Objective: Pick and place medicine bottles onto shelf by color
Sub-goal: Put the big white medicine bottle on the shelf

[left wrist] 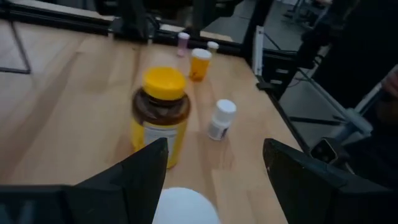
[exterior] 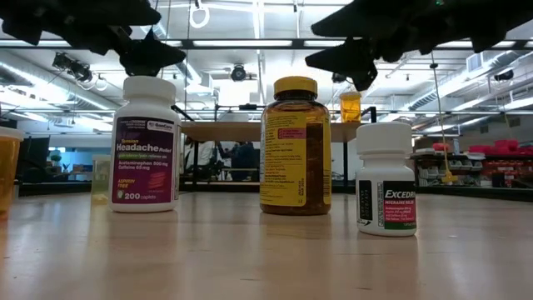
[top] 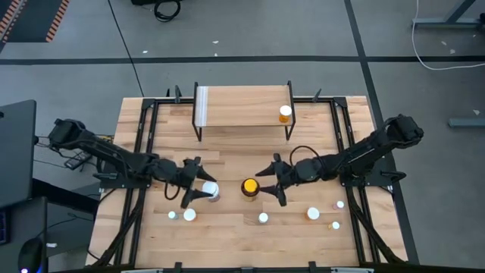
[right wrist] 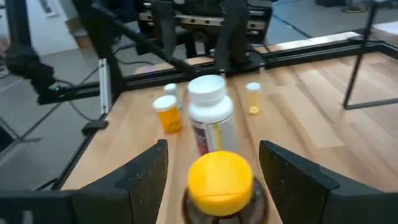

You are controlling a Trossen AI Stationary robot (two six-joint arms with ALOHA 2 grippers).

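A large white bottle (top: pixel 210 189) (exterior: pixel 146 142) and a large dark amber bottle with a yellow cap (top: pixel 249 186) (exterior: pixel 296 146) stand upright on their bases mid-table. My left gripper (top: pixel 198 187) (left wrist: pixel 214 155) is open, its fingers on either side of the white cap (left wrist: pixel 186 206) without touching it. My right gripper (top: pixel 264 184) (right wrist: pixel 212 149) is open too, its fingers flanking the yellow cap (right wrist: pixel 221 179), apart from it. The shelf (top: pixel 242 106) stands at the far side with one orange bottle (top: pixel 285 114) on its right end.
Several small bottles stand along the near part of the table, among them a white Excedrin one (exterior: pixel 386 179) (top: pixel 263 218), an orange one (top: pixel 313 214) and two white-capped ones (top: pixel 189 214) at the left. Black frame rails (top: pixel 144 136) run along the table's sides.
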